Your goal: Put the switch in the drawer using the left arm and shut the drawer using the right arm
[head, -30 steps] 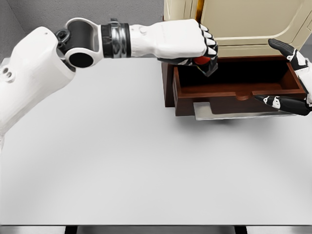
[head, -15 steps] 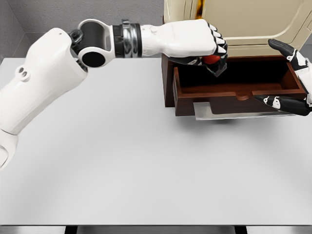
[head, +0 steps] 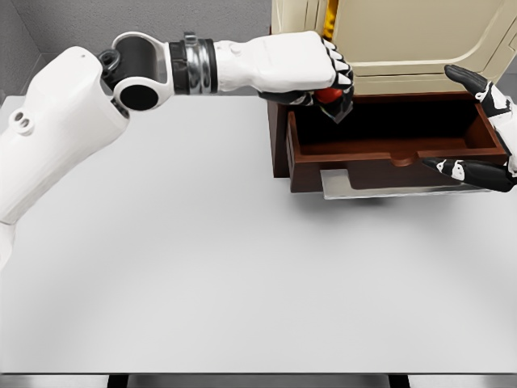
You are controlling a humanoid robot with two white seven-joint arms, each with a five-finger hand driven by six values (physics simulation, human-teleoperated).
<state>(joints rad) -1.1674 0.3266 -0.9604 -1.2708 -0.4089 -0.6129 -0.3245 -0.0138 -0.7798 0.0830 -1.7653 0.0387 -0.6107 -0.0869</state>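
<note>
Simulated test bench, bare table (head: 202,267), grey walls (head: 121,16)

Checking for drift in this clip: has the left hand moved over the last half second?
Yes. The left hand, shut on the switch, has pulled back leftward and slightly up, toward the drawer's left wall.

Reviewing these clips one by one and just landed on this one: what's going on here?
The left hand is closed around a small red and dark switch and holds it over the left end of the open wooden drawer, not yet released. The drawer is pulled out from a cream cabinet at the back of the white table. The right hand is at the drawer's right end with fingers spread, holding nothing.
</note>
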